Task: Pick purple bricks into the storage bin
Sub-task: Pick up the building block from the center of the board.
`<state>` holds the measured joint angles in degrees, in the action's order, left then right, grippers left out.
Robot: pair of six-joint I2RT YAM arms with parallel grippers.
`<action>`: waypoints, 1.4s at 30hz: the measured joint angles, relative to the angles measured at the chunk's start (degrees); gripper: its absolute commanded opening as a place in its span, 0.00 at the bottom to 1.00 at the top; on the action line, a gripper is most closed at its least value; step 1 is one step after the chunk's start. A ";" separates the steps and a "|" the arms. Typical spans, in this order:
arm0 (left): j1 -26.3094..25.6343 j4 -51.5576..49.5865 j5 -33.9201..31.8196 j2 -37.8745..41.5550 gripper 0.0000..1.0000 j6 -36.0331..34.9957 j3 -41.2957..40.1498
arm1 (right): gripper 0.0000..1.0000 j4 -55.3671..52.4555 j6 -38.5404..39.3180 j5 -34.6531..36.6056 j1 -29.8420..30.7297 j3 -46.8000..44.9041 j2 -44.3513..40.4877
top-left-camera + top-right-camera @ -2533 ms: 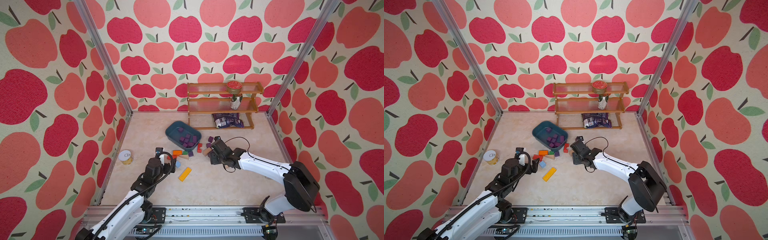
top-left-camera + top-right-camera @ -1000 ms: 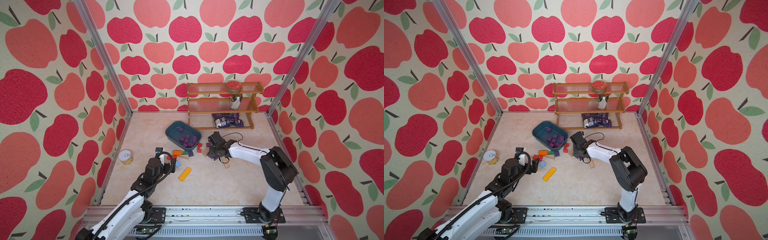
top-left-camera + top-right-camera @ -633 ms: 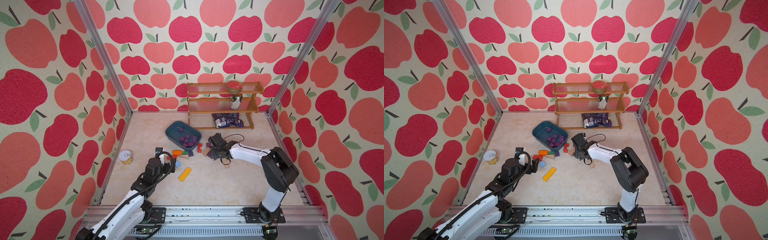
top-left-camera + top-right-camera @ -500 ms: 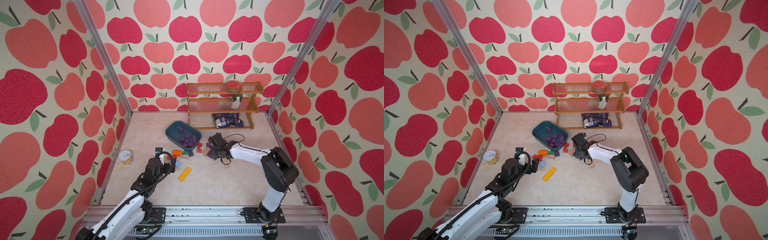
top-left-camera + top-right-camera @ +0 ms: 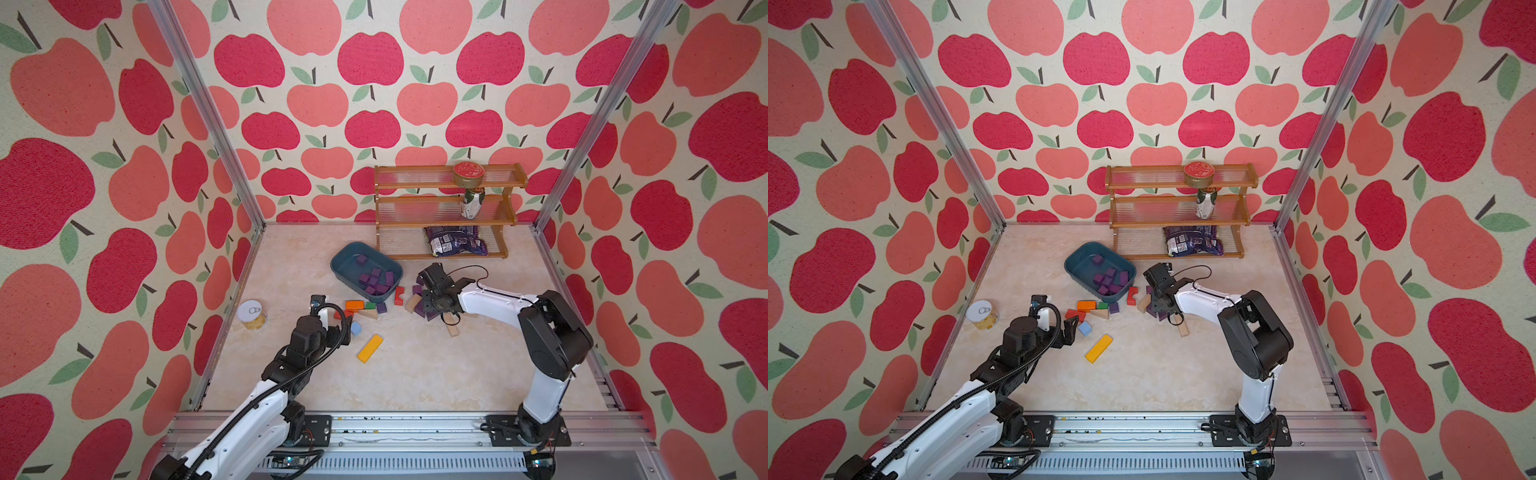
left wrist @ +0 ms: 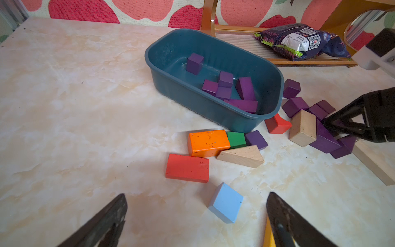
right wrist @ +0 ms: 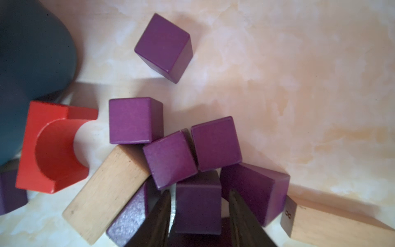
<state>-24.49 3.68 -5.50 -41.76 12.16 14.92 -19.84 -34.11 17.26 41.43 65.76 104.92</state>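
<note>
The right gripper (image 7: 200, 191) has its fingers slightly apart around a purple brick (image 7: 197, 205) near the bin (image 6: 192, 98), which holds more purple bricks. The left gripper (image 6: 196, 194) is spread wide near the bin.

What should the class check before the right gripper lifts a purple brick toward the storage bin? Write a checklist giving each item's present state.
1. A purple cube lies between the right gripper's jaws: ok.
2. Jaws closed on it: not ok; narrow gaps show on both sides.
3. Neighbouring purple bricks clear of the jaws: cannot tell; they crowd both sides.
4. Storage bin has room left: ok.
5. Left gripper open, empty, apart from the bin: ok.
</note>
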 measured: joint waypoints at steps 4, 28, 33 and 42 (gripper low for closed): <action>0.00 0.00 0.00 0.00 0.99 0.00 0.00 | 0.46 -0.13 0.02 -0.26 -0.09 1.31 1.16; 0.04 0.00 0.00 0.02 1.00 0.00 0.00 | 0.27 -1.16 0.17 -1.29 -0.20 2.27 2.56; 0.04 -0.02 0.00 0.02 0.99 0.00 0.00 | 0.27 -1.20 0.42 -1.75 -0.20 2.25 1.16; 0.04 -0.02 0.00 0.02 0.99 0.00 0.00 | 0.27 -1.20 1.51 -2.78 0.66 3.69 -5.07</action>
<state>-24.45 3.66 -5.50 -41.74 12.16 14.92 -21.04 -32.60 14.48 42.09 69.45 99.85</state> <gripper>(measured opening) 0.994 0.345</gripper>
